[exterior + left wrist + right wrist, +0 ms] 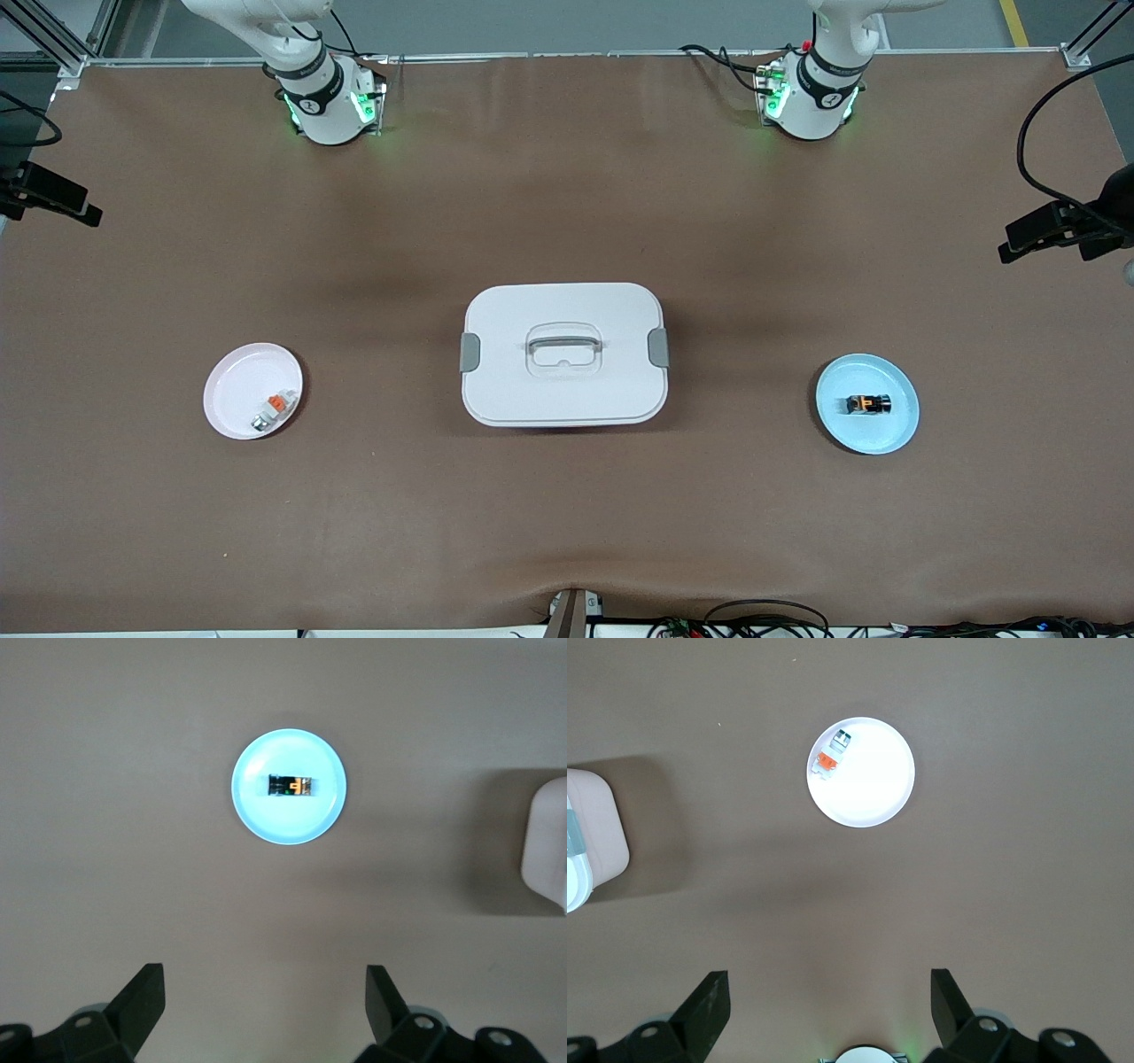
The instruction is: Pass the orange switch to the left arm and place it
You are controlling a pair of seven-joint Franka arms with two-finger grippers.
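We see the orange switch [867, 404] lying on its side in the blue plate [899, 431] toward the left arm's end of the table, with the white box [564, 354] sitting mid-table between it and the pink plate [232, 390], which holds a small white-and-grey part w/ an orange tab [273, 411]. The left gripper [266, 1001] hangs high over bare table with the blue plate in its view, fingers spread wide and empty; the right gripper [830, 1005] does likewise on its side, released, nothing held. The left arm is moving; the right appears to wait. Main risks, as we judge them: the switch is tiny and box-bodied, so a slightly off-centre pinch could twist it or flick it off the plate; the plate may skid if a fingertip catches its rim. The handover must clear the box, so a low carry could clip its lid or handle, and a badly timed release btwn grippers could drop the switch onto or beside the box. The other part also has orange on it, so picking the wrong item is possible. Count: 2 arms, 2 grippers, 2 plates, 1 box, 1 switch, 1 other part, though its exact make-up is hard to tell.
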